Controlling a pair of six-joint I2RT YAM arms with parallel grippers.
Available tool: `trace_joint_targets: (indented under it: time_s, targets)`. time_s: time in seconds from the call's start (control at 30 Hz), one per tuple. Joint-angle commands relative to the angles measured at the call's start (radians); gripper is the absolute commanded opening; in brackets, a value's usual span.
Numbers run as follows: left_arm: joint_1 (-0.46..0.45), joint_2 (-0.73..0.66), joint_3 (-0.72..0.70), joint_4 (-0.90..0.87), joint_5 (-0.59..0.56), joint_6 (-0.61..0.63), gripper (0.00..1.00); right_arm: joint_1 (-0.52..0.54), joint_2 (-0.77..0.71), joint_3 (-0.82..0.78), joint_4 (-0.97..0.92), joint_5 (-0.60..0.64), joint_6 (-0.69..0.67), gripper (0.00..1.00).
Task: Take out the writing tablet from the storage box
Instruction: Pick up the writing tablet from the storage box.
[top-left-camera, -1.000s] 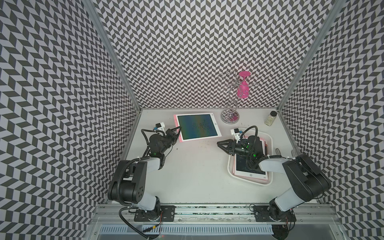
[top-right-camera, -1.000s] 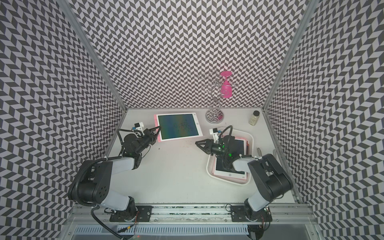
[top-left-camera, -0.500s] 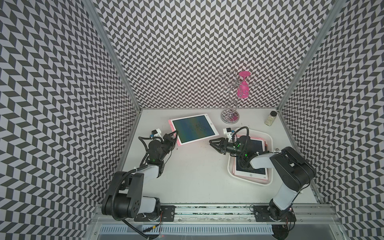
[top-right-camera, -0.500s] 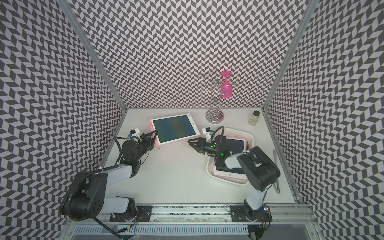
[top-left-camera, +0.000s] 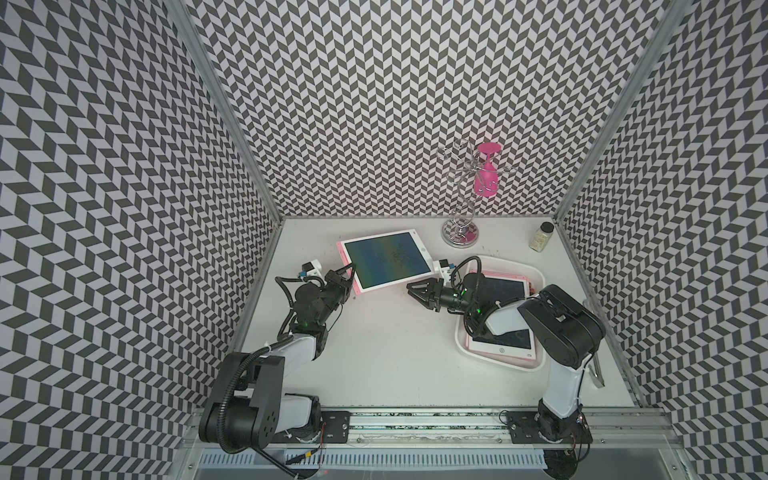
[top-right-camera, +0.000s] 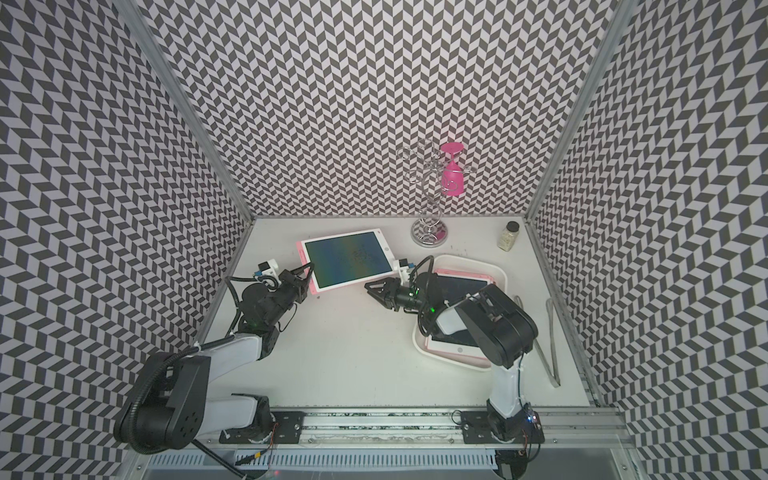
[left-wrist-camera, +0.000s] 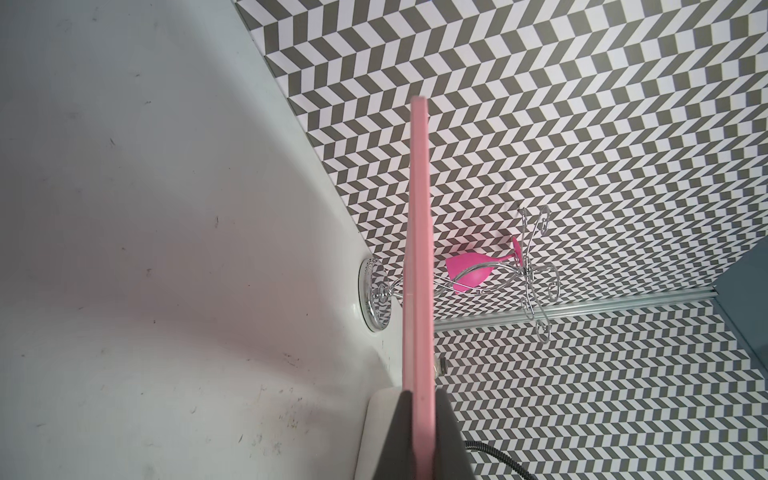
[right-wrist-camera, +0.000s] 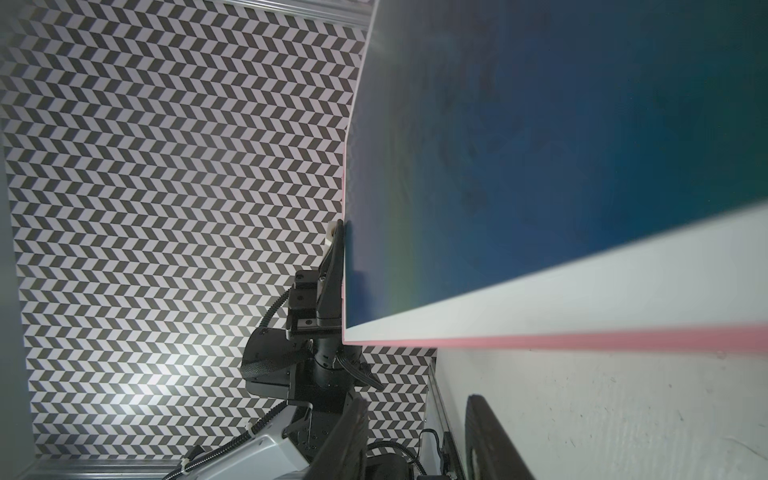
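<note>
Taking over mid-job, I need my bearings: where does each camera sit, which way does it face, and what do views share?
Top views: overhead at the front, facing down at table and back wall; both arms show.
Left wrist: on the left arm, facing the back wall; left gripper, shut on the tablet, shows.
Right wrist: on the right arm, facing the left arm; open right gripper shows.
Shared: all views show the tablet.

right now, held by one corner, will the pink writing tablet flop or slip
Probably stiff: the writing tablet shows a straight pink edge though the left gripper clamps only one corner. Likely light, being so thin. Its smooth casing could pivot in the jaws.
</note>
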Motion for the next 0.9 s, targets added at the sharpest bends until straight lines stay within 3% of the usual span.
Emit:
trace_joint_targets:
  time_s: [0.0, 0.5, 0.87]
  targets:
    - [-0.007, -0.006, -0.001, 0.069, 0.028, -0.017, 0.00, 0.003, 0.025, 0.034, 0.097, 0.014, 0.030, 0.40]
    - [-0.016, -0.023, -0.039, 0.114, 0.058, -0.029, 0.00, -0.001, 0.104, 0.146, 0.112, 0.014, 0.055, 0.38]
    - [-0.046, -0.069, -0.024, -0.019, 0.068, 0.061, 0.00, -0.005, 0.144, 0.239, 0.059, 0.027, 0.006, 0.24]
